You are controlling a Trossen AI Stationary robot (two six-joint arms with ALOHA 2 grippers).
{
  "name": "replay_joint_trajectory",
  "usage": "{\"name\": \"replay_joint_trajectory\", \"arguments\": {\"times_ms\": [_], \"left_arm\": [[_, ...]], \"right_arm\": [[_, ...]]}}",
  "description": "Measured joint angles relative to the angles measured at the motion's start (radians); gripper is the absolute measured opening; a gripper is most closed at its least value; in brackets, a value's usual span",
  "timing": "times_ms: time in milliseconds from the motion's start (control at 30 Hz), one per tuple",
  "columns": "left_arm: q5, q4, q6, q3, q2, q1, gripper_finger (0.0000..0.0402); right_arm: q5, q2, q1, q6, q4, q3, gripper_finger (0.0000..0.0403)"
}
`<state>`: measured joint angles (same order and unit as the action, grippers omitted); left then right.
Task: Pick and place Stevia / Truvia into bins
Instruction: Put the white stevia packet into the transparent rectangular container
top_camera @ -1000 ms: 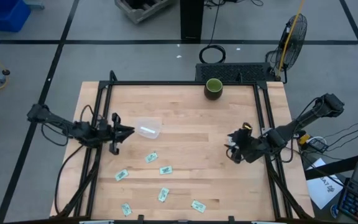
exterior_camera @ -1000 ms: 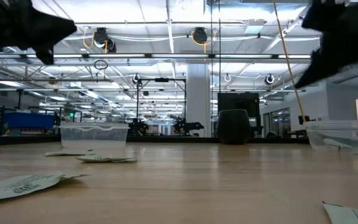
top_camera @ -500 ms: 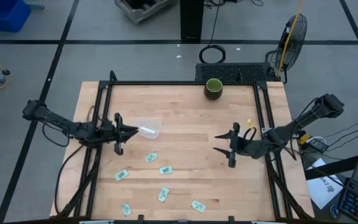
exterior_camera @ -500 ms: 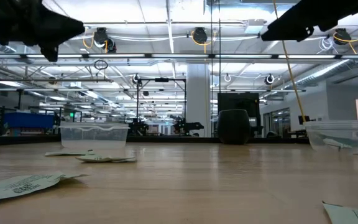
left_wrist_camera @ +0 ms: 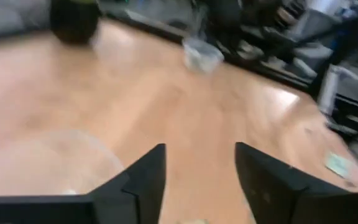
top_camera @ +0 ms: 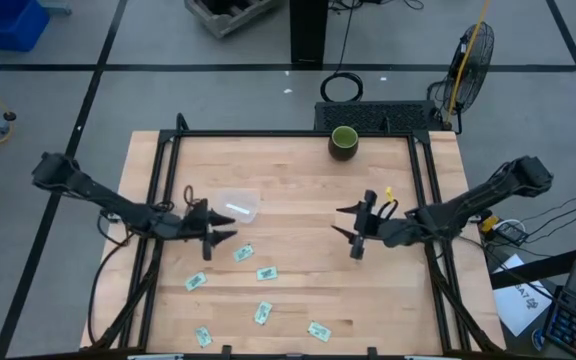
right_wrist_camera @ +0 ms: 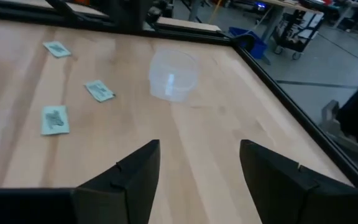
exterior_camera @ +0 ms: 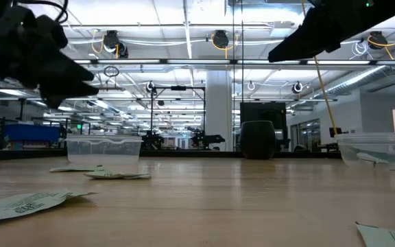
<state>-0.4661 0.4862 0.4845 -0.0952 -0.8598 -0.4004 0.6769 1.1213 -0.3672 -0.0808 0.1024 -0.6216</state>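
Several pale green Stevia / Truvia sachets lie flat on the wood near the front: [top_camera: 244, 253], [top_camera: 266, 272], [top_camera: 195, 282], [top_camera: 263, 313]. A squarish clear bin [top_camera: 236, 205] stands left of centre. My left gripper [top_camera: 218, 232] hovers open just in front of the bin, above the table, holding nothing. My right gripper [top_camera: 353, 225] hangs open right of centre, pointing at the table's left side. In the low view a second clear bin [exterior_camera: 376, 149] stands at the right with a sachet in it; the high view hides it under my right arm.
A dark green cup [top_camera: 343, 140] stands at the far edge. A black frame [top_camera: 288, 134] runs round the table. The right wrist view shows the squarish bin [right_wrist_camera: 174, 74] and sachets [right_wrist_camera: 98, 90] ahead, with bare wood between them and my fingers.
My left gripper has gone from over the squarish bin toward the near edge and a little right, and its fingers have come apart. My right gripper has swung up from pointing down at the right side and has gone toward the table's left, staying open.
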Motion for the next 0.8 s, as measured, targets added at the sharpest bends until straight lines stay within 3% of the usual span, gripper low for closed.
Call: {"name": "replay_joint_trajectory", "arguments": {"times_ms": [133, 267, 367, 567, 800], "left_arm": [[0.018, 0.04, 0.076, -0.007, -0.123, -0.058, 0.0235], [-0.002, 0.025, 0.016, -0.099, -0.269, -0.105, 0.0238], [0.005, -0.092, -0.038, -0.199, -0.376, -0.127, 0.0239], [-0.002, -0.429, 0.099, -0.342, -0.501, -0.113, 0.0239], [0.022, -0.423, 0.193, -0.349, -0.605, -0.112, 0.0239]], "right_arm": [[-0.001, 0.014, 0.029, -0.001, 0.0, 0.0, 0.0216], [-0.001, 0.027, 0.05, -0.003, 0.007, 0.0, 0.0212], [-0.001, 0.028, 0.055, -0.007, 0.007, 0.0, 0.0211], [-0.001, 0.028, 0.055, -0.011, 0.014, 0.0, 0.0211], [-0.001, 0.028, 0.054, -0.011, 0.014, 0.0, 0.021]]}}
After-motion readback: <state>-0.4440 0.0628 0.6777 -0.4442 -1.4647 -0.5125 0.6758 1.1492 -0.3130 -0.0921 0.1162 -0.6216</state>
